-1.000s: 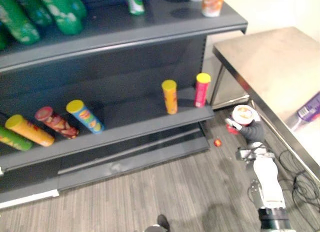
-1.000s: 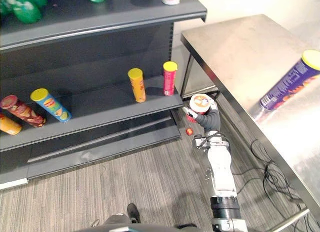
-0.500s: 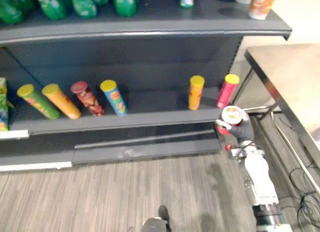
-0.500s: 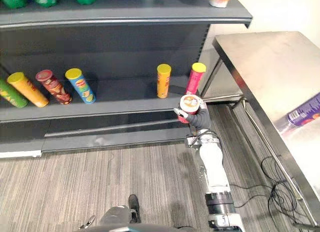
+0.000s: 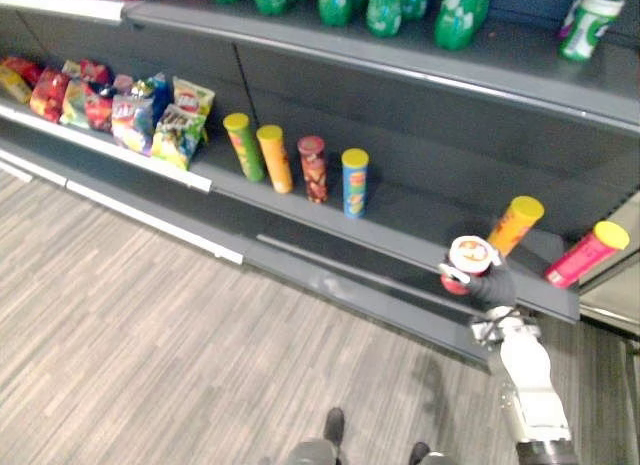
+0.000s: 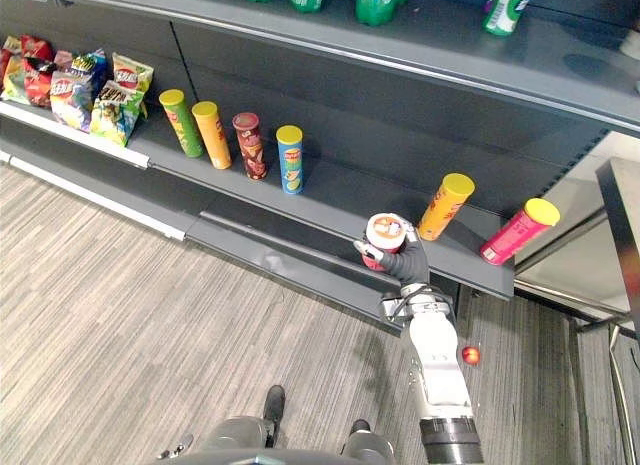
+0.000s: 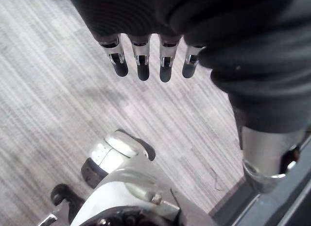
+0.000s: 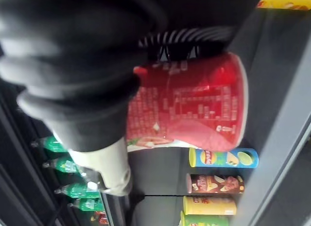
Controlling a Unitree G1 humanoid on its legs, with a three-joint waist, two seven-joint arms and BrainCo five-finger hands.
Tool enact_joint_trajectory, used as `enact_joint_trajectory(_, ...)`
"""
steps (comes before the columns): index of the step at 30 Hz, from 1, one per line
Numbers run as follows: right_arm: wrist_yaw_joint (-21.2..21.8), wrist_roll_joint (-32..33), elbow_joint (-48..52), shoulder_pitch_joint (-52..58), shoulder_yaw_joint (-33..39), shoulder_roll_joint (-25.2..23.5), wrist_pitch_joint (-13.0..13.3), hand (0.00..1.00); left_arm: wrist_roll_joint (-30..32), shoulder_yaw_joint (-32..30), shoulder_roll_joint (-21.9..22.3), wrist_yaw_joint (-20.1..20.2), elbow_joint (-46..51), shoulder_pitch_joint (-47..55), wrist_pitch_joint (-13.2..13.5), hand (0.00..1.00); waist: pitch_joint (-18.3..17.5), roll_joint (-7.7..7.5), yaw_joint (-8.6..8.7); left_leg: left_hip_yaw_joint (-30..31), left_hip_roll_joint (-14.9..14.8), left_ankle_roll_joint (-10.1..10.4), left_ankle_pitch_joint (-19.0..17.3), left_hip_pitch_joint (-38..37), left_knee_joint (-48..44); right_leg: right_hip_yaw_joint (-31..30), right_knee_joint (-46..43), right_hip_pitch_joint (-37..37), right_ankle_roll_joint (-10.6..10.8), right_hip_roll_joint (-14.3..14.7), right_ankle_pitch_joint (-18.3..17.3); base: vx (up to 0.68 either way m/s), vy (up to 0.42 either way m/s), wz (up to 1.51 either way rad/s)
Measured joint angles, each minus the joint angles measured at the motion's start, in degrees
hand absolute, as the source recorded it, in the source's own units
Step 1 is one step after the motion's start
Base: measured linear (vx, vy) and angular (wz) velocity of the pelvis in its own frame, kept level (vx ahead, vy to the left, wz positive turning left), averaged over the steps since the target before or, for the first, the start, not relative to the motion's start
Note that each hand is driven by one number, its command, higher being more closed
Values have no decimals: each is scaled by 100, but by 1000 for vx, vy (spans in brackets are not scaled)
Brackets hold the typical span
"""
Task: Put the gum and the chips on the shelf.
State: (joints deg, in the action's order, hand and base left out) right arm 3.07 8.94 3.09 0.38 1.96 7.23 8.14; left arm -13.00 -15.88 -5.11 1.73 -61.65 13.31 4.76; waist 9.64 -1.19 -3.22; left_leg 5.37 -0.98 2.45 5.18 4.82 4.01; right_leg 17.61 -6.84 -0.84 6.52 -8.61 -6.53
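My right hand (image 6: 410,266) is shut on a red chips can with a white lid (image 6: 384,235), held upright at the front edge of the lower grey shelf (image 6: 335,203). In the right wrist view the red can (image 8: 189,104) lies across the dark-covered hand (image 8: 73,65). The can hangs just left of a tilted orange can (image 6: 444,205) and a pink can (image 6: 518,230) on that shelf. A white and green tub (image 6: 505,9) stands on the upper shelf. My left hand (image 7: 141,60) hangs over the floor, fingers straight and holding nothing.
Green, orange, dark red and blue chips cans (image 6: 289,159) stand in a row further left on the lower shelf. Snack bags (image 6: 95,85) lie at its far left. Green bottles (image 6: 372,0) line the upper shelf. A small red thing (image 6: 470,355) lies on the wood-patterned floor.
The camera has swung left, so the steel table has mostly left the picture. My right hand has carried the red can leftward past the pink can to beside the orange one.
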Motion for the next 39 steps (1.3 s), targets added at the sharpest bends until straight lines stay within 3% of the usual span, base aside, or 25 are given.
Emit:
enact_joint_trajectory(4, 9, 3, -183, 27, -9, -128, -4, 100, 33, -24, 11, 78, 0, -32, -35, 0, -25, -2, 8, -56, -217, 83, 85, -27, 141, 45, 99, 17, -96, 217, 81, 114, -145, -1)
enact_joint_trajectory(11, 113, 4, -337, 332, -64, -159, -5, 100, 99, 22, -16, 83, 7, -157, -29, 0, -56, 7, 165, -466, -240, 175, 5, -237, 183, -227, 284, 172, -101, 237, 90, 40, -12, -21)
enact_joint_trajectory(20, 116, 3, -410, 598, -223, -162, -18, 100, 281, 152, -7, 69, -1, -206, -31, 0, -205, 145, 282, -645, -318, 163, -107, -298, 143, -333, 380, 207, -105, 304, 102, -19, -6, -10)
enact_joint_trajectory(21, 118, 2, -445, 600, -405, -149, -18, 100, 162, 225, -16, 57, 7, -220, -30, 0, -224, 167, 231, -756, -479, 184, -812, 215, -1265, -475, 344, 232, -246, 426, 22, 48, -59, -41)
enact_joint_trajectory(25, 114, 4, -459, 598, -401, -155, -16, 100, -42, 432, -74, 62, 19, -253, -13, 0, -201, 176, 242, -778, -531, 215, -853, 419, -1816, -471, 242, 327, -415, 395, -171, 38, -48, 2)
enact_joint_trajectory(26, 114, 4, -471, 579, -361, -174, -17, 100, -42, 430, -104, 73, 13, -293, -17, 0, -112, 121, 289, -805, -485, 214, -794, 593, -2160, -445, 262, 408, -428, 346, -180, 5, -8, 25)
enact_joint_trajectory(27, 104, -3, -566, 555, -353, -225, -19, 100, -20, 430, -151, 74, 17, -338, -16, 0, -50, -62, 288, -1088, -458, 43, -999, 840, -2262, -386, 236, 423, -448, 172, -170, 1, 4, 19)
enact_joint_trajectory(29, 102, -5, -588, 547, -286, -211, -17, 100, 1, 445, -156, 62, 11, -333, -21, 0, -74, -15, 292, -1322, -530, 109, -909, 884, -1755, -380, 210, 411, -396, 57, -215, 36, 47, 1)
enact_joint_trajectory(30, 81, -15, -600, 536, -264, -109, -16, 100, 43, 496, -54, 47, 4, -280, -28, 0, -65, 187, 271, -1236, -716, 182, -643, 897, -1138, -443, 129, 438, -283, 58, -285, 126, 155, -16)
enact_joint_trajectory(31, 69, -24, -618, 538, -255, -74, -17, 100, 47, 493, 2, 43, -3, -240, -31, 0, -83, 267, 280, -1208, -782, 200, -557, 862, -959, -491, 71, 433, -213, 56, -331, 265, 319, -43)
enact_joint_trajectory(32, 51, -29, -641, 546, -256, -5, -21, 100, 71, 499, 101, 18, -13, -120, -34, 0, -135, 459, 286, -1042, -880, 252, -435, 678, -701, -631, -56, 421, -9, 57, -433, 230, 294, -41)
enact_joint_trajectory(33, 36, -52, -673, 548, -255, -10, -21, 100, 78, 500, 112, 11, -60, -84, -35, 0, -141, 469, 298, -1047, -868, 350, -153, 639, -698, -715, -74, 463, 87, 19, -464, 274, 351, -61)
enact_joint_trajectory(35, 4, -183, -809, 539, -414, -122, -34, 100, 84, 521, -35, -52, -122, -98, -27, 0, -230, 153, 277, -1298, -506, 247, -147, 515, -763, -891, 84, 552, 262, -371, -396, 234, 239, -44)
enact_joint_trajectory(37, 12, -249, -803, 504, -512, -162, -36, 100, 87, 560, -197, -79, -208, -263, -30, 0, -224, -29, 279, -1450, -339, 156, -145, 514, -735, -928, 106, 466, 443, -567, -244, 227, 192, -24)
enact_joint_trajectory(39, 1, -366, -805, 298, -478, -153, -46, 100, 190, 596, -241, -80, -215, -358, -27, 0, -212, -33, 193, -1761, -269, -3, -200, 457, -700, -1210, 126, 275, 475, -676, 152, 188, 211, -58)
